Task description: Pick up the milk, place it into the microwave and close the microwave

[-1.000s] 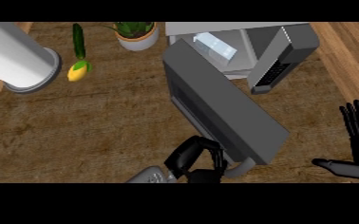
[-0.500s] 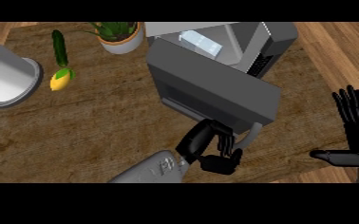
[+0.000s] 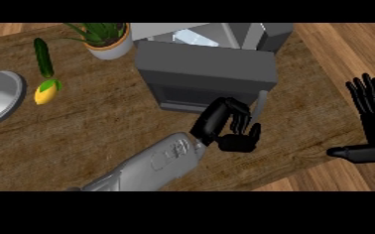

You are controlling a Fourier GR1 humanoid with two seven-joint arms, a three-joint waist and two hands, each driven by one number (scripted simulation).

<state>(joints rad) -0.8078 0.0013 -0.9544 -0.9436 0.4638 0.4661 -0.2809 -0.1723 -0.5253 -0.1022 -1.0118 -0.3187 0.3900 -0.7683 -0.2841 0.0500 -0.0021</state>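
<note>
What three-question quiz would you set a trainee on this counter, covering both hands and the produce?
1. True or false: the right hand shows open at the view's right edge.
2. The left hand, by the microwave door, has its fingers: A straight; B curled; C out of view.
3. Fill in: the yellow fruit lies next to the dark green ____.
Key: 1 true; 2 B; 3 cucumber.
</note>
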